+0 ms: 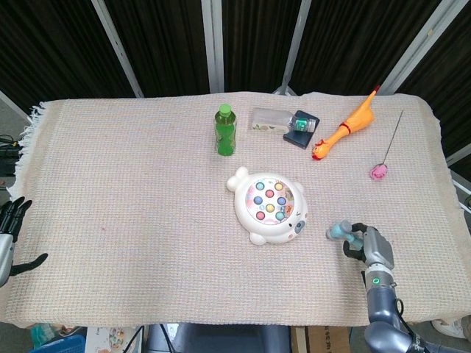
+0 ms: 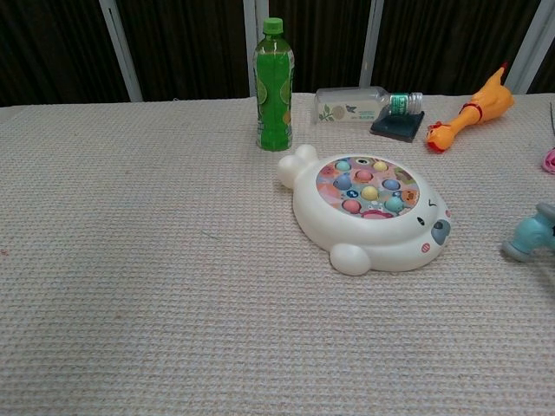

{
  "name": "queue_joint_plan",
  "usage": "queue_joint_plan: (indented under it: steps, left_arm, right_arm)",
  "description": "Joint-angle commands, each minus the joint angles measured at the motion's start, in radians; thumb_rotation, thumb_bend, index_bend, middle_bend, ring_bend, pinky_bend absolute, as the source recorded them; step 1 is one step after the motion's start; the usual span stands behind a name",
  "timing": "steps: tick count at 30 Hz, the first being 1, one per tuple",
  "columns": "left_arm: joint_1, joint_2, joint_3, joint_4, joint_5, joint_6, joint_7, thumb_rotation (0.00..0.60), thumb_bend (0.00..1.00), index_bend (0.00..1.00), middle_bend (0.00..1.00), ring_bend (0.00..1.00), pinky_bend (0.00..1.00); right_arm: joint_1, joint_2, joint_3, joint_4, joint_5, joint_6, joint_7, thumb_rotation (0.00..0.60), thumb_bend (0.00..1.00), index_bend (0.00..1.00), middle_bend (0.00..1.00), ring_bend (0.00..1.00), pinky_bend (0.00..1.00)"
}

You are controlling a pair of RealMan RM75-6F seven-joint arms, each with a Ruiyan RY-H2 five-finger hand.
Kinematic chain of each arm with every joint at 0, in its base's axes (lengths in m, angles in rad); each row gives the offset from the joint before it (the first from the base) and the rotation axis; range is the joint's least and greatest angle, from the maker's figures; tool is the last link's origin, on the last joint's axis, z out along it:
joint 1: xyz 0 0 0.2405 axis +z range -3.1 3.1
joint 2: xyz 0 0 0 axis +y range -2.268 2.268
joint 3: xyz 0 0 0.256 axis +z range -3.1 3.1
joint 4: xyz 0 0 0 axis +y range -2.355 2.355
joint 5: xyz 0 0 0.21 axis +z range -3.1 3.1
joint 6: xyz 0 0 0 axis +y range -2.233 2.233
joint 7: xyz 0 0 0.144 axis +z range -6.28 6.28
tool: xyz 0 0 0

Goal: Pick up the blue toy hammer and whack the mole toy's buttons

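Observation:
The white mole toy [image 1: 269,205] [image 2: 374,213] with several coloured buttons lies in the middle of the cloth. My right hand [image 1: 368,245] is to its right near the front edge and grips the blue toy hammer [image 1: 338,232]. The hammer's head [image 2: 528,234] points toward the toy, a short way from it, and shows at the right edge of the chest view, low over the cloth. My left hand [image 1: 9,237] hangs off the table's left edge with its fingers spread and nothing in it.
A green bottle [image 1: 225,130] stands behind the toy. A clear bottle [image 1: 272,120] lies beside a dark box [image 1: 302,129]. An orange rubber chicken [image 1: 344,129] and a pink item on a thin stick [image 1: 380,170] lie at the back right.

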Motion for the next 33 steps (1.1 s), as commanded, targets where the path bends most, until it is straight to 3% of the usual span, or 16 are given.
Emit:
queue_joint_plan:
  steps: [1, 24, 27, 29, 33]
  left_arm:
    - [0.000, 0.000, 0.000, 0.000, 0.000, 0.000, 0.000, 0.600, 0.00, 0.00, 0.00, 0.00, 0.00]
    - [0.002, -0.002, -0.001, 0.002, 0.002, 0.004, 0.001, 0.600, 0.00, 0.00, 0.00, 0.00, 0.00]
    - [0.002, -0.002, -0.001, 0.001, 0.001, 0.003, 0.002, 0.600, 0.00, 0.00, 0.00, 0.00, 0.00]
    - [0.002, -0.002, -0.001, 0.000, 0.001, 0.004, 0.002, 0.600, 0.00, 0.00, 0.00, 0.00, 0.00]
    - [0.002, -0.002, -0.001, 0.000, 0.001, 0.004, 0.000, 0.600, 0.00, 0.00, 0.00, 0.00, 0.00]
  right_arm:
    - [-0.002, 0.001, -0.002, -0.004, -0.001, -0.001, 0.003, 0.600, 0.49, 0.38, 0.28, 0.13, 0.24]
    - [-0.009, 0.009, -0.011, -0.039, -0.034, 0.018, 0.014, 0.600, 0.49, 0.38, 0.28, 0.13, 0.22]
    - [-0.010, 0.015, -0.010, -0.042, -0.041, 0.016, 0.017, 0.600, 0.49, 0.31, 0.24, 0.09, 0.13]
    - [-0.012, 0.025, -0.013, -0.047, -0.060, 0.014, 0.020, 0.600, 0.49, 0.21, 0.18, 0.03, 0.05]
    - [-0.025, 0.045, -0.027, -0.064, -0.112, 0.012, 0.034, 0.600, 0.48, 0.08, 0.11, 0.00, 0.01]
